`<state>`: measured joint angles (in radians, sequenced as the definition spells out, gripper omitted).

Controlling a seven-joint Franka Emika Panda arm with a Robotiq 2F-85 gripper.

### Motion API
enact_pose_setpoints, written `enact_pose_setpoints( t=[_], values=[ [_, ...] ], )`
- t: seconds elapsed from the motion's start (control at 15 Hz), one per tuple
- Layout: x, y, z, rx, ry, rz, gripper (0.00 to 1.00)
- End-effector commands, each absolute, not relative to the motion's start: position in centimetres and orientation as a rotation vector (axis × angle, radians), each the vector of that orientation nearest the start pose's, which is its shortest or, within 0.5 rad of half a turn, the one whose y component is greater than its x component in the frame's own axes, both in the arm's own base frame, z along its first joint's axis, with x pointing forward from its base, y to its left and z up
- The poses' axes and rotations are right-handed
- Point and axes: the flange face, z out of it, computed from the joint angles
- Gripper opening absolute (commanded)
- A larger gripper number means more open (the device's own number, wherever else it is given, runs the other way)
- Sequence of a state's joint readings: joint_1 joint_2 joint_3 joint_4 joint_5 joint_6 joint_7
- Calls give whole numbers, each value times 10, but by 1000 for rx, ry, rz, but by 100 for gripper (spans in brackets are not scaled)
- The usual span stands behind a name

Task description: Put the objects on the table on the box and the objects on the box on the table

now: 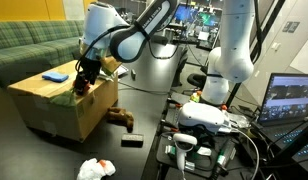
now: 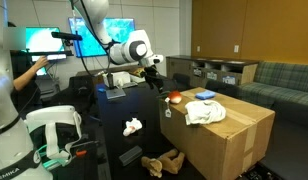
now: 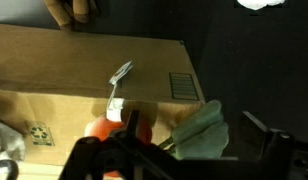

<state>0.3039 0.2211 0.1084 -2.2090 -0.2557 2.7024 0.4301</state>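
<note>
Hovering: gripper (image 2: 155, 84) hangs above the left edge of the box (image 2: 229, 145), jaws apart, nothing between them. The wrist view agrees: dark fingers (image 3: 89, 160) are spread wide along the bottom of the frame, with an orange object (image 3: 102, 128) just below them at lower centre-left.

Likely reason for the pose: the arm is lined up for a top-down pick of the orange object, the box item nearest that edge, to carry it down to the bench (image 2: 144, 143).

Box: tan cardboard with a wide flat top, printed marks on the cardboard and the orange object's white tag hanging over it. It stands on the dark bench, at the right of one frame and the left of another.

On the box top there are also a blue item (image 2: 204, 96) and a pale cloth (image 2: 206, 113).

On the bench, lower centre: a brown toy (image 2: 162, 160), a white wad (image 2: 133, 126) and a small black item (image 2: 129, 157).

Judgement: the swap looks barely started.
</note>
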Motion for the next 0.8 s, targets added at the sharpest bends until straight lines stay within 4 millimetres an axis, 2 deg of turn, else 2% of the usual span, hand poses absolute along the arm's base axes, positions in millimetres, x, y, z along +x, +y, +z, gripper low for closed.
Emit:
enact_pose_setpoints(
  t=[0.0, 0.4, 0.73],
  values=[
    [539, 235, 313, -3073, -305, -567, 100],
    [561, 230, 309, -3073, -368, -650, 100],
    [575, 237, 292, -3069, -386, -621, 100]
  ],
)
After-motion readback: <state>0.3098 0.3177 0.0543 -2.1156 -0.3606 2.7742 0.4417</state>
